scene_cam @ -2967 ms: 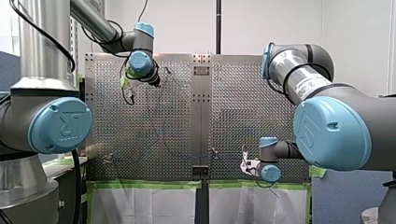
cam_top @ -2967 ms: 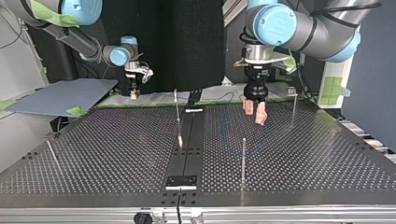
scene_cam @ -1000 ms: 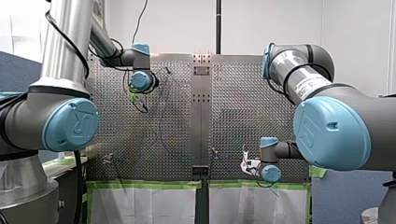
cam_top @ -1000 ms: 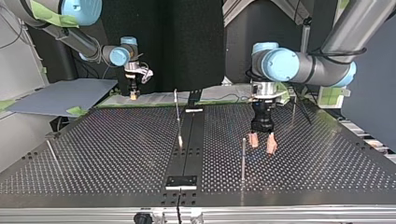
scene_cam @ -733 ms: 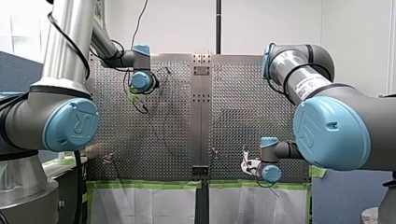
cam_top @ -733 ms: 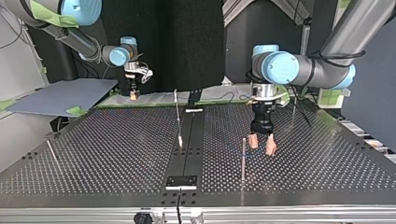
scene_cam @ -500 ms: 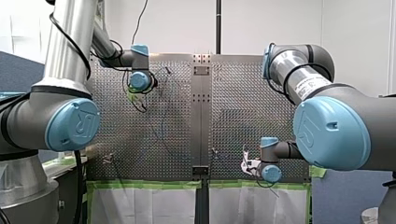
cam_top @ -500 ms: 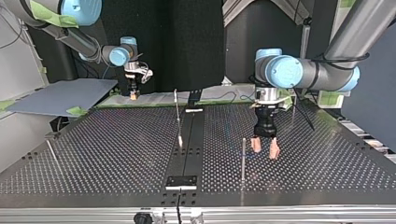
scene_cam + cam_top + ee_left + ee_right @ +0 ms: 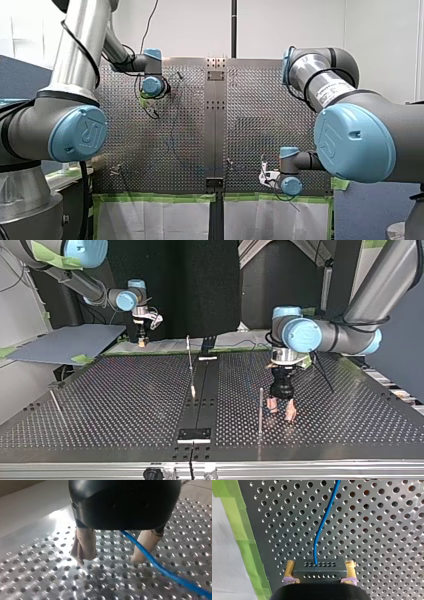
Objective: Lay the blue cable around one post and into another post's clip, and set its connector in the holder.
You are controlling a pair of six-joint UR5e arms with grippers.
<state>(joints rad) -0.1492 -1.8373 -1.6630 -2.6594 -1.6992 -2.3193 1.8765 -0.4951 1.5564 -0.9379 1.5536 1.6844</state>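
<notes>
Blue cable (image 9: 160,567) disappears behind the body of my left hand (image 9: 110,559).

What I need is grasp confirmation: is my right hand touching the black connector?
Touching. In the right wrist view, my right hand has its fingers pressed against both ends of the black connector, no gap showing.

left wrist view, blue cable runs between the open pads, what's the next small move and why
Probably shut my left arm's black tool on the thin blue cable. Its beige pads stand apart, down near the perforated metal table, and the cable passes between them ungripped, nearer one pad.
</notes>
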